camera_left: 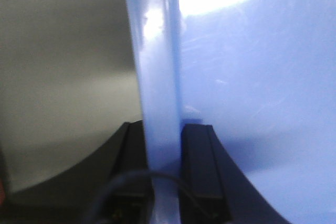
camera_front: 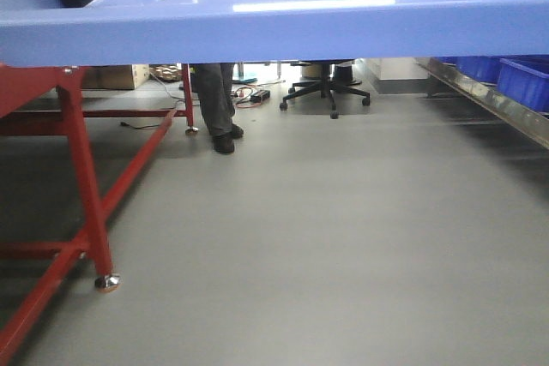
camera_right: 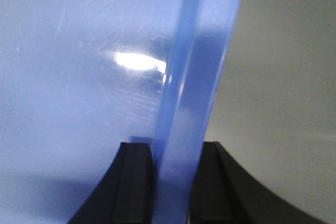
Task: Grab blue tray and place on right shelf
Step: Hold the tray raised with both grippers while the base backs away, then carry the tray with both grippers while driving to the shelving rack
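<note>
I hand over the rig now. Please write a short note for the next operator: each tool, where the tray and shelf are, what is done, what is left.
Left tool: shut on the tray rim, a finger on each side.
Right tool: shut on the other rim, same way.
Tray: held in the air across the top of the front view, off the table.
Shelf: ahead on the right, with bins on it.
Done: grab and lift.
Left: carry it right, set it on the shelf, release.
</note>
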